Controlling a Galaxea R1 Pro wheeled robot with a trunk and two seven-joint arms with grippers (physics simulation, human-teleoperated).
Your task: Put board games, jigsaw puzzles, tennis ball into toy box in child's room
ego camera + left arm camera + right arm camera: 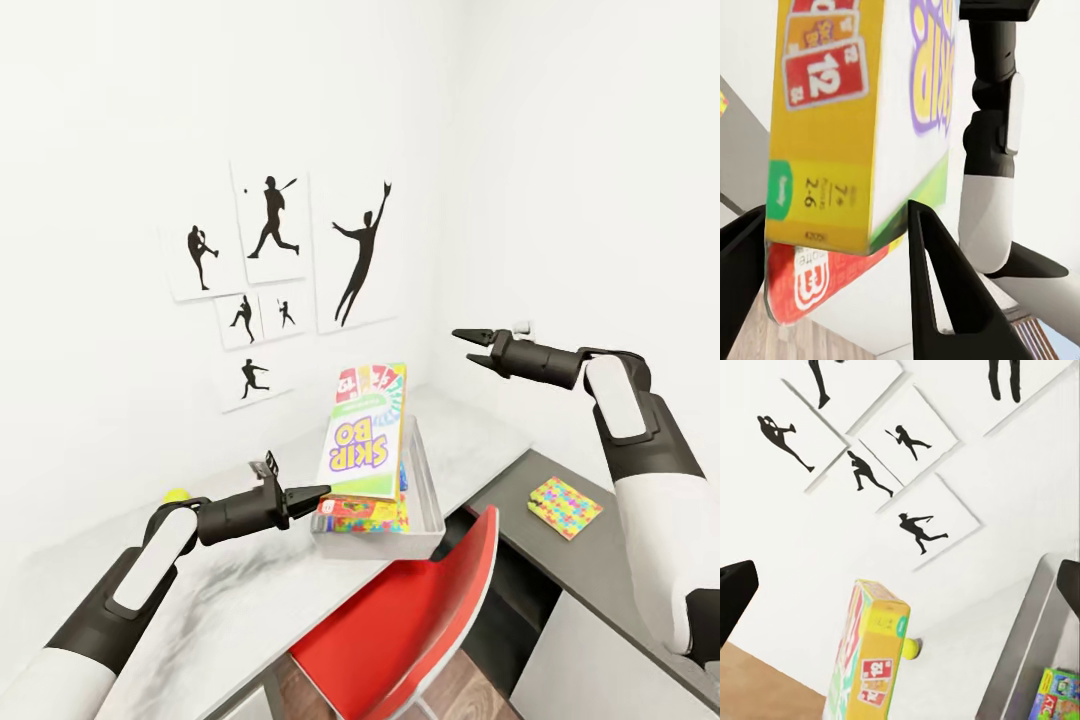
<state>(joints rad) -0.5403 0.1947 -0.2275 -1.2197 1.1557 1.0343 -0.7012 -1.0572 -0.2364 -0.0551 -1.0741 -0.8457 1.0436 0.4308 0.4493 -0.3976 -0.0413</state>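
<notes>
The task looks partly done. The toy box [425, 500] sits on the bench [230, 600] at about 6 o'clock of the wall pictures [275, 290]. The white SKIP-BO box [365, 435] is held tilted above its rim, not yet flat inside, over other colourful game boxes [365, 515] already in it. Still out: the tennis ball [177, 494], on the bench at 9 o'clock of the toy box, and one jigsaw puzzle [565, 506], multicoloured, lying on the dark cabinet [600, 540] at 3 o'clock. The second puzzle is already in the toy box. The left pincer [318, 491] clamps the SKIP-BO box's lower end; the right pincer [470, 347] hangs apart, empty, above.
</notes>
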